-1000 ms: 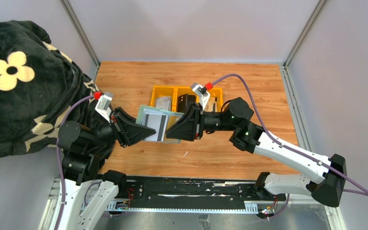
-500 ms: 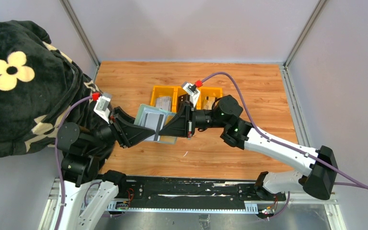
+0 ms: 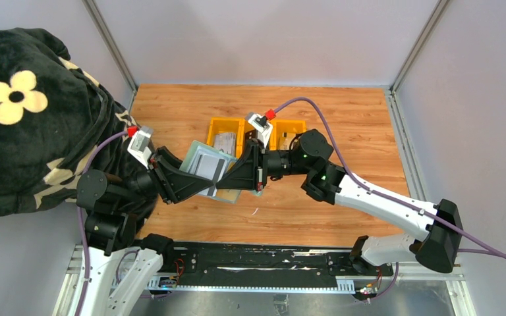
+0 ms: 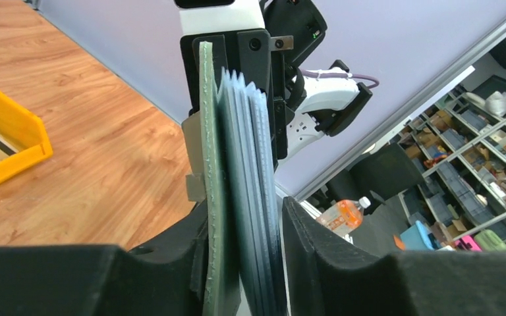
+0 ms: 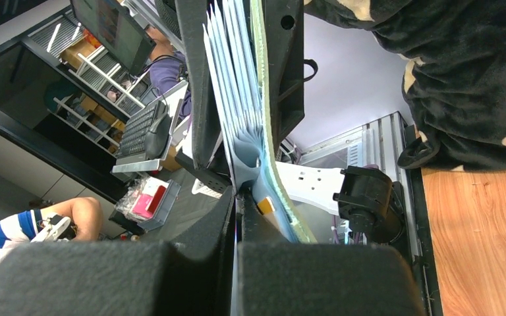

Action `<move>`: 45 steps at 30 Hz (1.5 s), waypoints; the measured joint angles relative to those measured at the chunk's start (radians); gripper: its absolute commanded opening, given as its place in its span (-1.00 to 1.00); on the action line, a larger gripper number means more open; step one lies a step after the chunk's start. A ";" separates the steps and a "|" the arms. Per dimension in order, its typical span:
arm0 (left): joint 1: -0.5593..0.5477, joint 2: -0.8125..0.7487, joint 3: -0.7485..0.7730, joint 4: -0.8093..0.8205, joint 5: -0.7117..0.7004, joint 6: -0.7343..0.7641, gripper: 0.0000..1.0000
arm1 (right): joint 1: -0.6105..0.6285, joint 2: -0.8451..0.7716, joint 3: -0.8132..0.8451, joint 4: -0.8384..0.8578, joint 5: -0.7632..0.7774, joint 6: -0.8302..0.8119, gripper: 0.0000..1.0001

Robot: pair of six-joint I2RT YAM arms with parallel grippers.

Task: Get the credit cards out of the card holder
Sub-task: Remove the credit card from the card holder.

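A black blanket with pale flowers (image 3: 26,112) fills the left of the top view, and the wooden table (image 3: 342,125) spreads beyond both arms. On it stands a yellow three-part tray (image 3: 226,120) with a grey card (image 3: 224,140) lying in its left compartment. The card holder (image 3: 195,154) hangs in the air between the two arms, just in front of the tray, with a striped credit card (image 3: 209,164) showing on its open face. The left fingers (image 4: 316,257) flank the holder's thick stack and clasp it, green cover against one finger and pale blue leaves by the other. The right fingers (image 5: 303,283) are pressed together at the opposite edge, and a thin pale leaf runs down into the seam between them. Whether that is a card or only a pocket cannot be told. The step in hand looks like drawing a card out of its pocket. To do it well, the left arm should keep the holder steady by its cover without squeezing the pockets flat, which would jam the cards. The right arm should pull straight along the pocket's length, in the plane of the leaves, not twist. If only a pocket has been nipped, the whole holder will drag along, so re-pinch on the card's bare edge.
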 measured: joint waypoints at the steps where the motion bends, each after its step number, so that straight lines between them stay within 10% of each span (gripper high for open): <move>1: 0.000 0.000 -0.001 0.002 -0.001 -0.003 -0.39 | 0.000 -0.002 0.000 0.000 -0.001 -0.001 -1.00; 15: 0.000 0.014 0.002 -0.008 0.002 -0.009 -0.52 | 0.006 -0.077 -0.058 -0.031 0.008 -0.034 -1.00; 20: 0.000 0.014 0.004 -0.010 -0.001 -0.002 -0.52 | 0.006 -0.089 -0.058 -0.043 0.009 -0.033 -0.32; 27: 0.000 0.014 0.004 -0.023 -0.025 0.014 -0.52 | 0.006 -0.068 -0.056 0.016 0.011 0.015 -0.06; 40: 0.001 0.002 0.005 -0.033 -0.045 0.026 -0.53 | 0.006 0.003 -0.043 0.091 0.029 0.082 -0.97; 45: 0.001 -0.001 0.005 -0.022 -0.051 0.022 -0.49 | 0.006 0.006 -0.044 0.117 0.029 0.102 -1.00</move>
